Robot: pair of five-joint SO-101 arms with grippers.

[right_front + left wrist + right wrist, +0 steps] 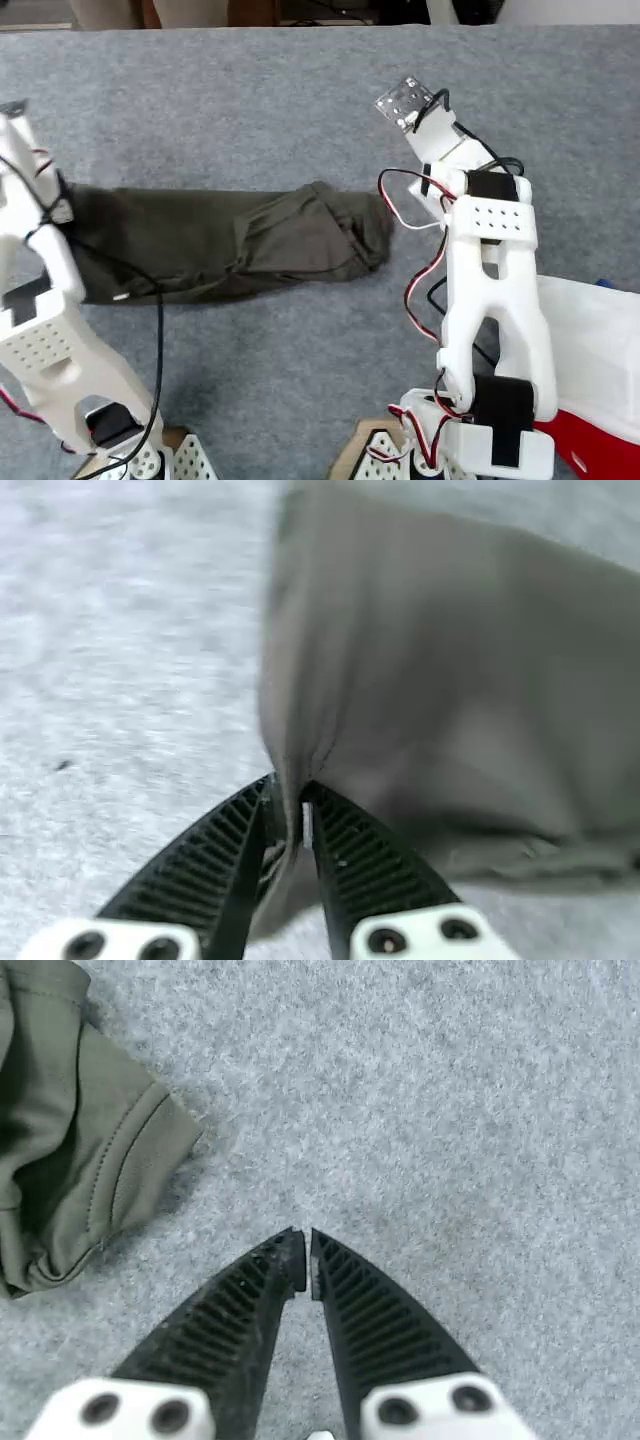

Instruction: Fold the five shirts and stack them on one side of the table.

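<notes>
A dark olive shirt [230, 243] lies folded into a long band across the grey table, from the left edge to the middle. My left gripper [296, 805] is shut on the shirt [440, 700] at its left end, pinching a ridge of cloth between the black fingers [355, 855]. The left arm [40, 300] stands over that end. My right gripper [305, 1255] is shut with nothing in it, hovering over bare felt just past the shirt's sleeve [90, 1150] at the right end. The right arm [480, 260] stands right of the shirt.
The grey felt table [250, 100] has free room behind the shirt and in front of it. White cloth [600, 340] and red cloth [595, 445] lie at the right front corner beside the right arm's base. Loose wires [415, 290] hang from the right arm.
</notes>
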